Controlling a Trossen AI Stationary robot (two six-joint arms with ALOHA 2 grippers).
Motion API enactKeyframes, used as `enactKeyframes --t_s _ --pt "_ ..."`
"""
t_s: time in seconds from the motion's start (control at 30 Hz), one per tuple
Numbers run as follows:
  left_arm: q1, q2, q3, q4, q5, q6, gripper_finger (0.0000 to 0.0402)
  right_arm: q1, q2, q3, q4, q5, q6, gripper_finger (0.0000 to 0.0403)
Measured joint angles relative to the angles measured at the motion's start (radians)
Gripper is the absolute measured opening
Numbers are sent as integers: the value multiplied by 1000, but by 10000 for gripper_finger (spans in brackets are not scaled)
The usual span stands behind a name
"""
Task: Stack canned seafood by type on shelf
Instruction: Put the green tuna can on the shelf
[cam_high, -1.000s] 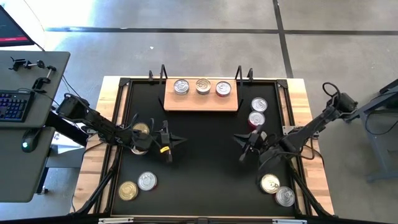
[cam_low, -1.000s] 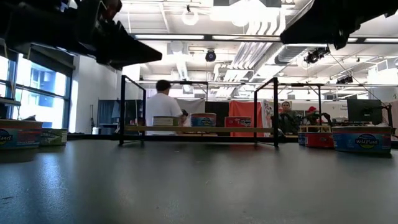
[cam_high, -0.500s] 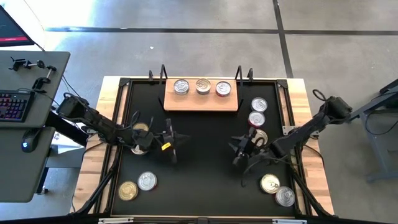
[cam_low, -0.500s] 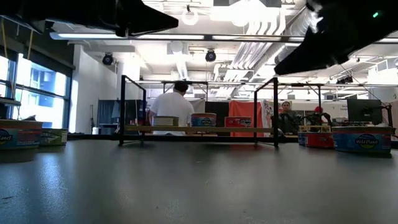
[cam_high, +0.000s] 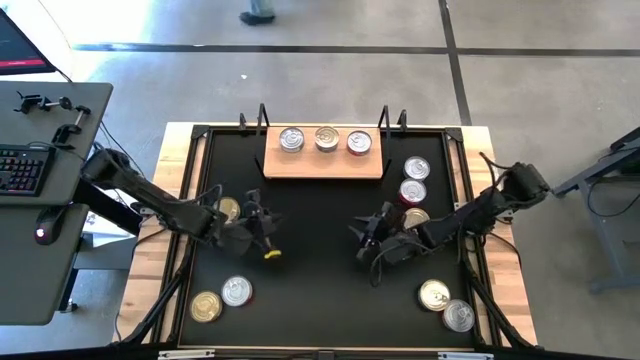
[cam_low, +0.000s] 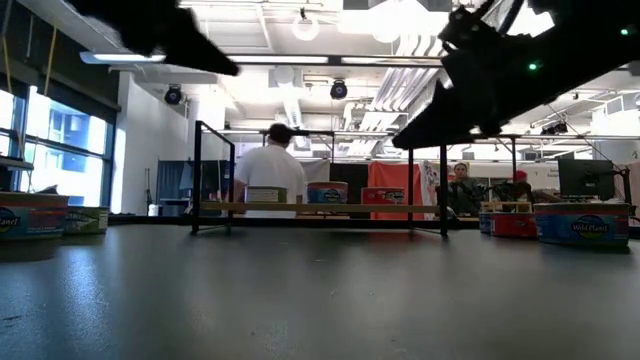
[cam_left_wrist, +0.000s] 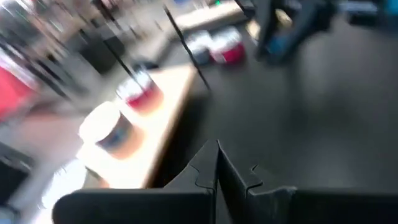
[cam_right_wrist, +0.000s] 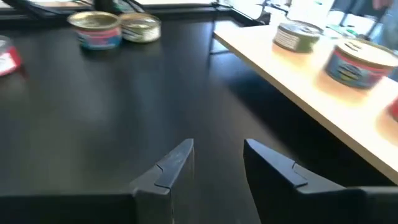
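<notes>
The left wrist view is smeared, so the tins on the shelf (cam_high: 323, 158) show there only as blurs. In the low view both arms are cut off by the upper edge and appear as dark shapes. One label reads "Wild Planet" on a blue-banded tin (cam_low: 582, 226); other lettering is too small to read.

The shelf stands at the far edge of the black tabletop (cam_high: 320, 290) and carries three tins (cam_high: 325, 139) in a row. Other tins lie right of the shelf (cam_high: 416, 168) and near both front corners.

The left gripper (cam_high: 262, 222), in front of the shelf's left end, has its fingers pressed together and empty. The right gripper (cam_high: 366, 232), in front of the shelf's right end, has its fingers (cam_right_wrist: 171, 163) parted, holding nothing.

Beyond the shelf is an open room where people show.
</notes>
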Motion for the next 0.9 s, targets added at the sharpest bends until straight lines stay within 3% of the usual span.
enactKeyframes --t_s 0.13,0.3,0.4,0.53,0.7,0.8,0.9 --pt "-46 -32 79 -306 155 -247 1 -28 27 0 117 -83 -74 130" --pt "-93 -50 112 -550 452 -524 1 -60 40 0 181 -136 -128 130" --pt "-125 -51 113 -683 562 -751 1 -78 40 0 193 -140 -124 130" --pt "-187 -37 113 -824 598 -1004 1 -90 40 0 192 -141 -91 130" --pt "-249 -36 112 -825 669 -1080 1 -92 40 0 191 -142 -77 130" --pt "-271 -30 112 -773 622 -1080 1 -92 40 0 191 -142 -79 130" --pt "-273 -15 112 -701 510 -1020 1 -86 32 0 155 -142 -132 130"
